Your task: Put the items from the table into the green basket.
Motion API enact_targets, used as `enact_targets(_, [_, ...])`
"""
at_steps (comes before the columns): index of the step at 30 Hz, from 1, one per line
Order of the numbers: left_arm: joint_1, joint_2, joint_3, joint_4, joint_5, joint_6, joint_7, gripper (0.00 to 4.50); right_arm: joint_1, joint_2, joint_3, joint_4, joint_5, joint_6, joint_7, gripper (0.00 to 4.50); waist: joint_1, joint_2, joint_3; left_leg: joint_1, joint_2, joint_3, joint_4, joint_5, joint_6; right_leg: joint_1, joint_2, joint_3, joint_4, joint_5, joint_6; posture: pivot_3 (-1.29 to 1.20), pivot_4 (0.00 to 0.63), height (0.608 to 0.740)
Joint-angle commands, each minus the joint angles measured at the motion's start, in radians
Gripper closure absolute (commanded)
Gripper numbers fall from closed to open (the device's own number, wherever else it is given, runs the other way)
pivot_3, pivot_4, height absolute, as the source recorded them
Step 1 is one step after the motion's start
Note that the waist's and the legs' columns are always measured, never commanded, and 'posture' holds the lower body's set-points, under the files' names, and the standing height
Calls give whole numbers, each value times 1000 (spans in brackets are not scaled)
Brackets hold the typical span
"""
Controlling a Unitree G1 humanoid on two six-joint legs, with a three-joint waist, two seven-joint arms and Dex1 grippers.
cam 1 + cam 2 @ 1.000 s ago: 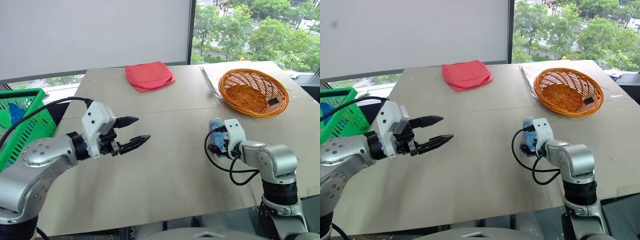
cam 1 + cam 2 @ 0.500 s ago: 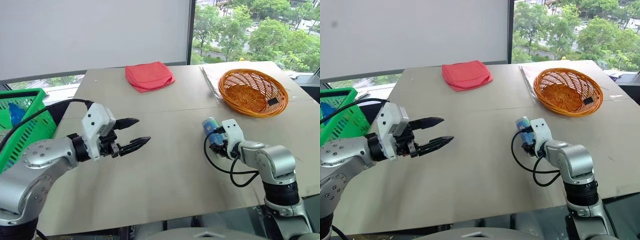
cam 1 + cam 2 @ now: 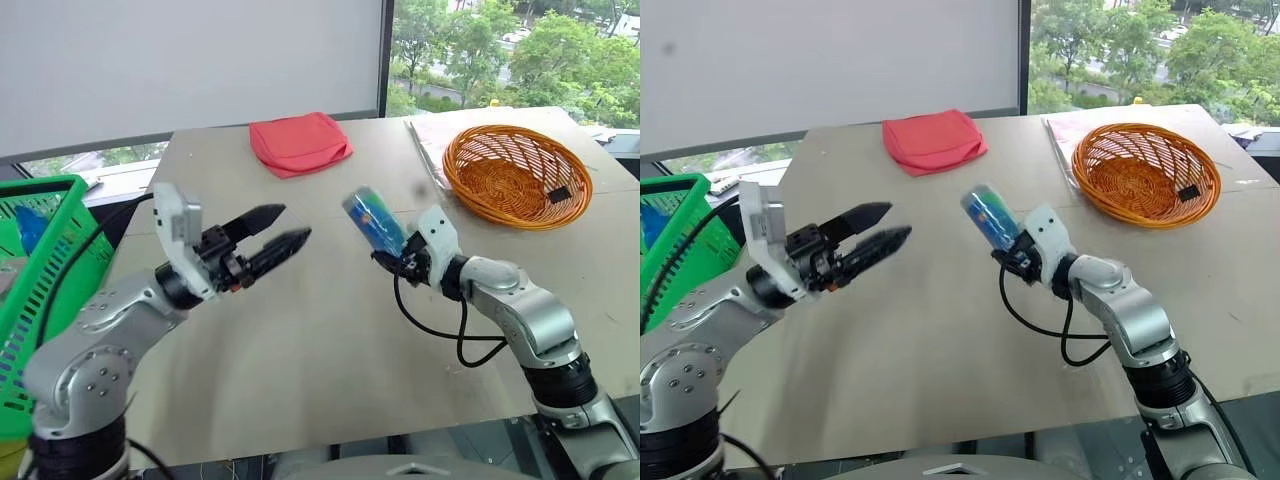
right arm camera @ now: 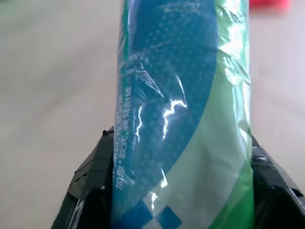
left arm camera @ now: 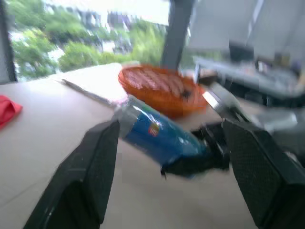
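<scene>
The right hand (image 3: 388, 258), clamped on the plastic-wrapped roll, has lifted it clear of the counter (image 3: 330, 330) and swung it toward the middle, tilted, where a second ago it stood on the surface. The left hand (image 3: 275, 230), its fingers spread and empty, now faces the roll just beside it. This suggests a handover, since the green basket (image 3: 40, 262) stands at the counter's left edge.
</scene>
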Motion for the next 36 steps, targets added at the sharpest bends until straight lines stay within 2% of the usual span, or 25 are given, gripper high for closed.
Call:
enact_targets(1, [-34, -55, 0, 12, -79, -20, 123, 969, -48, 42, 0, -66, 16, -165, 44, 2375, -4, -2, -1, 0, 0, 0, 0, 0, 0, 0, 0, 0, 0, 0, 0, -34, 0, 740])
enact_targets(4, [-60, -130, -23, 30, -145, -40, 190, 969, -41, 63, 8, -72, 28, -237, 83, 2375, 1, -3, -2, 0, -2, 0, 0, 0, 0, 0, -1, 1, 0, 1, 1, -26, 0, 740])
enact_targets(6, [-62, -148, -63, 18, -154, -32, 183, 98, -36, 68, 12, -70, 34, -261, 102, 2377, 3, -4, -3, 0, -2, 0, 2, 0, 0, 1, -1, 1, 0, 1, 1, -26, 0, 740])
enact_targets(7, [-68, -157, -85, 21, -133, -34, 187, 43, -35, 67, 16, -70, 35, -276, 117, 2377, 5, -4, -3, 1, -2, 0, 3, 0, 0, 1, -1, 1, 1, 2, 2, -28, 0, 740])
enact_targets(10, [-102, -184, -111, 58, -102, -61, 208, 43, -36, 63, 24, -65, 34, -301, 140, 2377, 8, -4, -3, 1, -3, 0, 5, 0, 0, 2, -1, 1, 1, 2, 2, -30, 0, 740])
enact_targets(20, [-163, -207, -198, 71, -130, -53, 180, 43, -33, 46, 51, -57, 30, -320, 186, 2377, 1, -4, -3, 4, -3, 1, 12, 1, -1, 3, 1, 3, 13, 3, 2, -43, 0, 740])
enact_targets(23, [-159, -200, -197, 73, -141, -52, 180, 849, -32, 46, 48, -62, 30, -309, 178, 2377, 1, -4, -3, 4, -3, 1, 13, 1, -1, 3, 2, 3, 14, 3, 2, -46, 0, 740])
enact_targets(26, [-159, -191, -198, 70, -132, -56, 177, 2093, -31, 41, 45, -68, 36, -285, 174, 1067, 1, -4, -3, 4, -3, 1, 14, 1, -1, 3, 1, 3, 14, 3, 2, -46, 0, 740])
enact_targets(27, [-164, -191, -196, 73, -123, -63, 182, 2320, -31, 40, 44, -68, 37, -282, 173, 573, 1, -4, -3, 4, -3, 1, 14, 1, -1, 3, 1, 3, 14, 3, 2, -43, 0, 740])
enact_targets(28, [-166, -190, -194, 76, -117, -68, 185, 2435, -31, 40, 44, -69, 37, -279, 171, 150, 2, -4, -3, 4, -3, 1, 14, 1, -1, 3, 1, 3, 14, 3, 2, -42, 0, 740])
enact_targets(29, [-177, -178, -182, 80, -98, -78, 186, 2452, -30, 40, 40, -68, 45, -267, 168, 0, 2, -4, -3, 4, -3, 1, 14, 1, -1, 3, 1, 3, 14, 3, 2, -39, 0, 740])
enact_targets(34, [-297, 3, -36, 132, -8, -109, 238, 2452, -45, -3, -21, -81, 151, -174, 211, 0, 2, -4, -2, 4, -3, 0, 14, 1, -1, 2, 3, 3, 15, 3, 2, -33, 0, 740])
enact_targets(36, [-356, 108, 0, 179, 99, -111, 280, 2452, -76, -13, -70, -78, 226, -133, 230, 0, 1, -4, -2, 4, -2, 0, 14, 1, 0, 2, 3, 2, 15, 3, 2, -9, 0, 740])
